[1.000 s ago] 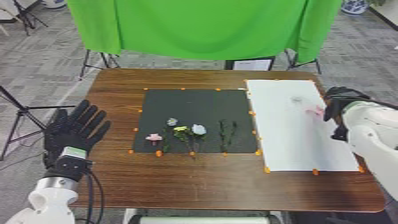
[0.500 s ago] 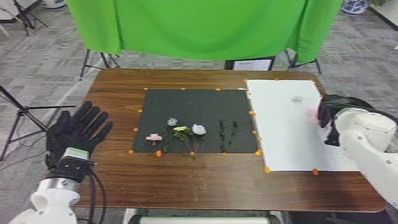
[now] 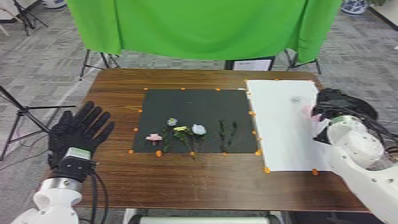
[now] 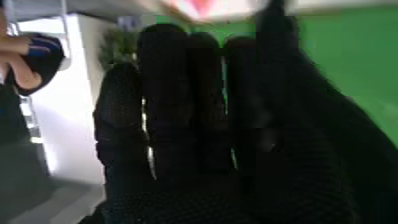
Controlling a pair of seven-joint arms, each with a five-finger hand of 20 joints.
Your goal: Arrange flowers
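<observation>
Left hand (image 3: 75, 134) spread, empty; your right hand (image 3: 336, 100) has fingers straight, grip unclear, pink flower (image 4: 199, 7) just beyond their tips: close softly, don't crush it.

One sheet (image 3: 284, 135), one mat (image 3: 191, 105) — four flowers (image 3: 199, 129), two sprigs (image 3: 224, 136) on it

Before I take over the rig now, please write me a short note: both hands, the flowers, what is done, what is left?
Left hand: open, at the table's left side.
Right hand: fingers straight, at the white sheet's right side, by a pink item.
Pink flower, yellow flower, two pale blooms and green stems: on the black mat.
Done: no finished bouquet seen.
Left: probably gathering and arranging them.
</observation>
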